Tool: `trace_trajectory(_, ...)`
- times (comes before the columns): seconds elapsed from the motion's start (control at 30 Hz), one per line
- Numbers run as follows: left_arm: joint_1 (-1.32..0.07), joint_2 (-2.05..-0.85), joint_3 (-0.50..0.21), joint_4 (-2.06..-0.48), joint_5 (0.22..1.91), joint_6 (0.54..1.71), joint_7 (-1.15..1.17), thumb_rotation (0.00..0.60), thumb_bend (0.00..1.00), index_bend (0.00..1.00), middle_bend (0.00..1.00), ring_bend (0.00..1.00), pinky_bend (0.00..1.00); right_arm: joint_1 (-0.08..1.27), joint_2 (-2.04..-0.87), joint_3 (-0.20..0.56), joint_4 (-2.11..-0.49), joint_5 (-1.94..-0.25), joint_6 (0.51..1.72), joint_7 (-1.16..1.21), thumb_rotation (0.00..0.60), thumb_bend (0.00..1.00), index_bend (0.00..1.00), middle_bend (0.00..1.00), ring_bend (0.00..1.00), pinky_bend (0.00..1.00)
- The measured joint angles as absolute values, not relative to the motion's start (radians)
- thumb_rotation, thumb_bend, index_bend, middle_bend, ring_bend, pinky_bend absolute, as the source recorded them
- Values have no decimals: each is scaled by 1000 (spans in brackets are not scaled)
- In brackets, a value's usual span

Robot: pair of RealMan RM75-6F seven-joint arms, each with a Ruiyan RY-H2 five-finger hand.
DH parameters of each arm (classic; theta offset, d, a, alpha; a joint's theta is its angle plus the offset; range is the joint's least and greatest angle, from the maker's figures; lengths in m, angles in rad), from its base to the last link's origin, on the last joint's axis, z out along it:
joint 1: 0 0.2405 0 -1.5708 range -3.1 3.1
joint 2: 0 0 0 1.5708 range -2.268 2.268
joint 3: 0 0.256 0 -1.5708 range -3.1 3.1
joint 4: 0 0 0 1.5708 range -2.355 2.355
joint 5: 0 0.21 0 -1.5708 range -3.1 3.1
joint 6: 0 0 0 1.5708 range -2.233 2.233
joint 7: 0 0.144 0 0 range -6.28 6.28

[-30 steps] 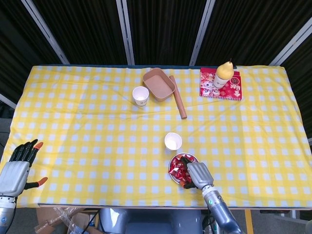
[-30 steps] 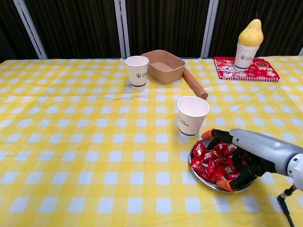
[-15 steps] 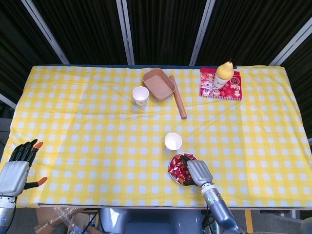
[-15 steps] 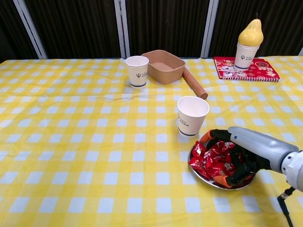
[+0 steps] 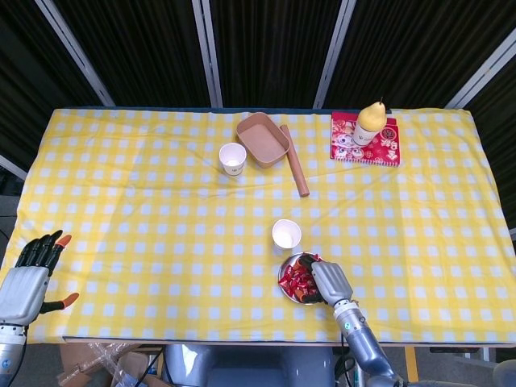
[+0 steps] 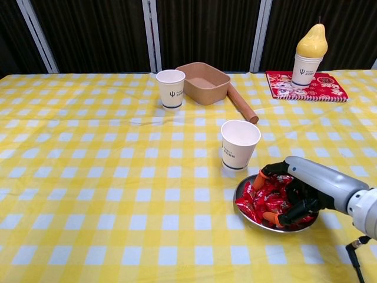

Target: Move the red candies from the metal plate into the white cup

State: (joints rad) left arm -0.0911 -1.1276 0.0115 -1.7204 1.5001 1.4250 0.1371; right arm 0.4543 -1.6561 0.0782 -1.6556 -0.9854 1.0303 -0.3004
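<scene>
My right hand [image 6: 297,188] sits down in the metal plate [image 6: 247,210], fingers curled over the heap of red candies [image 6: 262,197], thumb and fingertips pressed into the wrappers. I cannot tell from either view whether a candy is actually caught between them or whether the fingers are only resting on the pile; the head view hides the palm side altogether.

The candies lie directly under and just to the left of my hand, filling the plate. The white cup [image 6: 238,144] stands upright just beyond my fingertips and a little left, near the plate's far rim but not clearly touching it.

I judge these to be small and very light, wrapped in glossy film that looks slick and crinkly, so they will likely slide off one another and squirt out of a loose pinch. They should not be fragile; a firm squeeze is safe. I would take one by its middle between thumb and a fingertip, or rake a few against the palm, rather than catch a twisted wrapper end. The plate looks light and may skid on the cloth if I push sideways.

My left hand [image 5: 28,278] hangs off the table's near left corner, fingers spread, holding nothing.
</scene>
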Motion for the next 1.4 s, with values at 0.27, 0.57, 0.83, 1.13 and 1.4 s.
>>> trace_trajectory(0.27,-90,-1127,12,-1722,1502,1427,136,600,0,0,0,0,0,451,-1665,73,-1645,-995,1035,-291,600,445,576,634,778,900)
trace_trajectory(0.57,-90,-1127,13,-1720,1505,1428,132,600,0,0,0,0,0,442,-1678,77,-1635,-1038,1055,-258,600,459,629,653,796,900)
trace_trajectory(0.83,-90,-1128,13,-1720,1504,1427,133,600,0,0,0,0,0,442,-1678,106,-1638,-1057,1074,-234,600,460,641,653,796,900)
trace_trajectory(1.13,-90,-1127,13,-1721,1503,1426,134,600,0,0,0,0,0,446,-1680,126,-1646,-1059,1083,-229,600,460,648,654,798,900)
trace_trajectory(1.4,-91,-1126,13,-1722,1501,1425,133,600,0,0,0,0,0,447,-1679,128,-1648,-1047,1084,-237,600,467,678,678,821,900)
